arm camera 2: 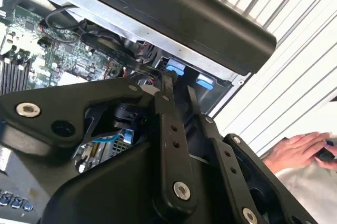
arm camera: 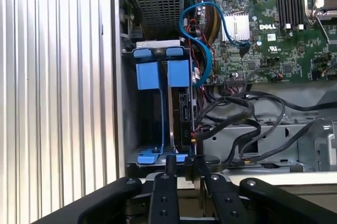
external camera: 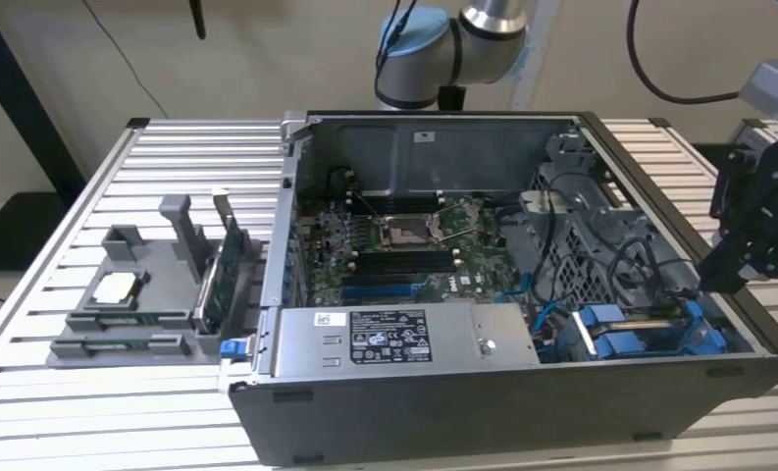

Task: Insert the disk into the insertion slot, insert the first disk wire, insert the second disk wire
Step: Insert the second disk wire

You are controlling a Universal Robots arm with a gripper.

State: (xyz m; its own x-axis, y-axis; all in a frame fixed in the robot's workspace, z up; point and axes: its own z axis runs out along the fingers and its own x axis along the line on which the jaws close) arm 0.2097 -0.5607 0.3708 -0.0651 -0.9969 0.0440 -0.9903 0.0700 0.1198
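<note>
The insertion slot is the blue-railed drive bay in the corner of the open computer case. In the first wrist view it has two blue-fronted places. The one beside the motherboard holds a flat dark body on edge that looks like the disk; the other is dark inside. A blue wire loops by the bay and black wires lie beside it. My gripper hangs above the case's edge at the exterior view's right, fingers a narrow gap apart, nothing between them.
A grey tray with upright holders and a green circuit card stands on the slatted table at the exterior view's left. The labelled power supply sits beside the bay. A person's hands hold a small dark object past the case.
</note>
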